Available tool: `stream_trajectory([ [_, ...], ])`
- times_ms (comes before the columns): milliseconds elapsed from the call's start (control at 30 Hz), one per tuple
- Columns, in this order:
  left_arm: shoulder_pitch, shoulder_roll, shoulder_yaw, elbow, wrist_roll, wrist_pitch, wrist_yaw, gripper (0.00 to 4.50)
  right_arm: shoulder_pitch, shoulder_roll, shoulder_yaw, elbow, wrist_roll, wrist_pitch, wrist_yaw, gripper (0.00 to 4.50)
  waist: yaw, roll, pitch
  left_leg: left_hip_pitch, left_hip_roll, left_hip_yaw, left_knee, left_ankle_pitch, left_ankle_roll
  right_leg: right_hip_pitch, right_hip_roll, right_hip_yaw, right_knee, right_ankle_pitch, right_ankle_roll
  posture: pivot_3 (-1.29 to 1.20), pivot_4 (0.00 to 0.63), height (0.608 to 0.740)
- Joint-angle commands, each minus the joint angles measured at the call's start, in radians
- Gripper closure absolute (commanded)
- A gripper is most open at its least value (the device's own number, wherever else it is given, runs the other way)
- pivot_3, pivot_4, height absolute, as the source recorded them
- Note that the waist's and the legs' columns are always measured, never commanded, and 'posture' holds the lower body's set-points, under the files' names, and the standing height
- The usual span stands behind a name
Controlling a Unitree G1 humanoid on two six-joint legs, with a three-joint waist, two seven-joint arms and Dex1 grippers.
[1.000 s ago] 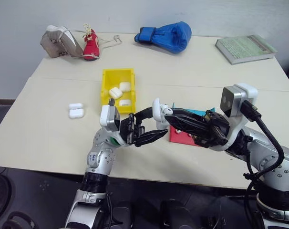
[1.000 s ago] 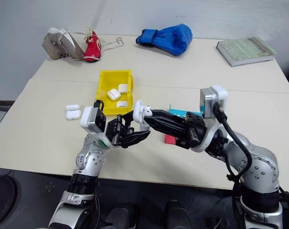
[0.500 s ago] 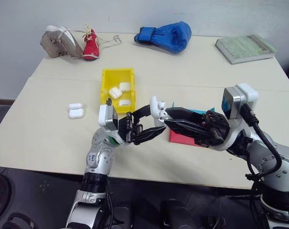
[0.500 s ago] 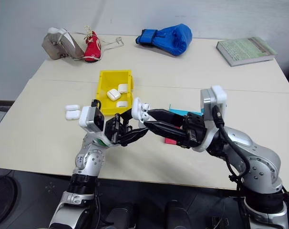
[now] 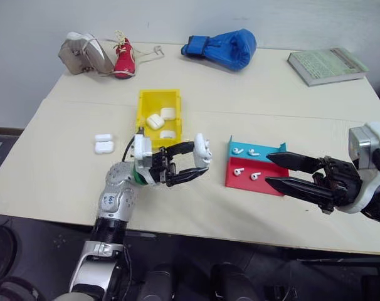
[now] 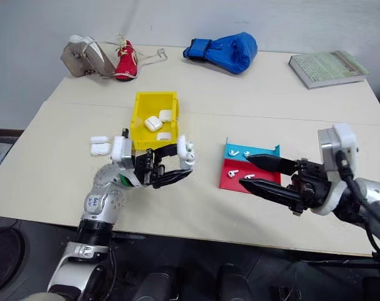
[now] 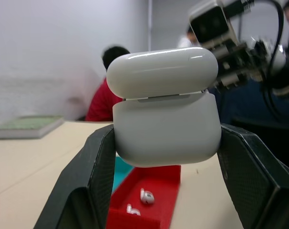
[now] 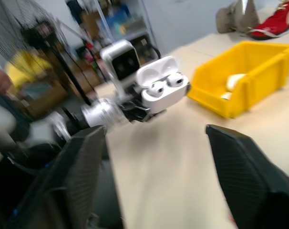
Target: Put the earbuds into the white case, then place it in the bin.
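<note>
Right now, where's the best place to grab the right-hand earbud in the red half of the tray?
Probably grip the earbud across its rounded head, coming straight down from above. It lies flat on the floor of the tray, whose low walls would likely block a sideways approach.

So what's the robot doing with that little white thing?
The robot's left tool is holding a white case up above the table. The case's lid is open and two earbuds sit inside it. The right tool is open and empty, off to the side near the red-and-blue tray, where four more earbuds lie. The yellow bin behind already has three cases in it, and one more case lies on the table beside it.
</note>
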Motion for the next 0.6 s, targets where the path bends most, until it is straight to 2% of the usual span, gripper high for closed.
stream_trajectory([
  [33, -0.055, 0.035, -0.059, 0.012, 0.145, -0.024, 0.075, 1.74, -0.109, 0.005, 0.102, -0.034, -0.107, -0.075, 0.027, 2.42, -0.003, 0.000, 0.000, 0.000, 0.000, 0.000, 0.000, 0.000, 0.000, 0.000, 0.000, 0.001, 0.000, 0.000, 0.000, 0.00, 0.150, 0.740],
  [200, -0.065, 0.079, -0.131, -0.078, 0.229, 0.075, 0.136, 1.74, -0.307, 0.043, 0.303, -0.045, -0.200, -0.048, -0.026, 4.23, -0.007, 0.000, 0.000, -0.001, 0.000, -0.003, -0.001, 0.000, -0.001, -0.002, 0.000, 0.001, 0.001, 0.000, 0.000, 0.00, 0.150, 0.740],
  [233, -0.065, 0.082, -0.139, -0.095, 0.231, 0.085, 0.139, 1.74, -0.347, 0.059, 0.335, -0.044, -0.211, -0.044, -0.031, 4.46, -0.007, -0.001, 0.000, -0.002, 0.000, -0.004, -0.001, 0.000, -0.001, -0.002, 0.000, 0.000, 0.001, 0.000, 0.000, 0.00, 0.150, 0.740],
  [400, -0.065, 0.076, -0.148, -0.148, 0.224, 0.118, 0.166, 1.74, -0.451, 0.110, 0.479, -0.018, -0.320, -0.023, -0.049, 4.46, 0.000, -0.001, 0.000, -0.003, 0.000, -0.006, 0.000, 0.000, -0.001, -0.003, -0.001, -0.001, 0.001, 0.000, 0.000, 0.00, 0.150, 0.740],
  [600, -0.040, 0.086, -0.149, -0.204, 0.211, 0.118, 0.162, 1.74, -0.418, 0.104, 0.523, 0.091, -0.490, -0.073, -0.027, 4.46, 0.003, -0.001, 0.000, -0.004, -0.002, -0.006, 0.000, 0.000, -0.001, -0.003, -0.002, -0.001, 0.001, 0.000, 0.000, 0.00, 0.150, 0.740],
])
